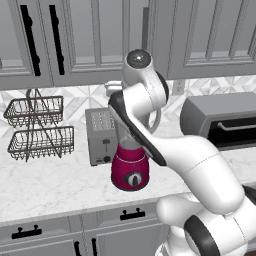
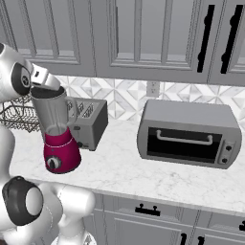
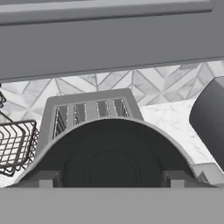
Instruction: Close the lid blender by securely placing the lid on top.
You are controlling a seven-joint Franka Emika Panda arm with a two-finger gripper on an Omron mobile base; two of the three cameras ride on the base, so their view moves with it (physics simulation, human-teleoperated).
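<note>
The blender stands on the counter, a clear grey jar with a side handle on a magenta base. In the left base view my own arm covers the jar and leaves the magenta base showing. The round black lid lies in the jar's mouth, seen as a dark rim in the right base view. My gripper is down at the lid, with its fingertips closed against the sides of the disc.
A grey toaster stands just behind the blender. Two wire baskets sit to its left. A large toaster oven is on the right. Wall cabinets hang close above my hand.
</note>
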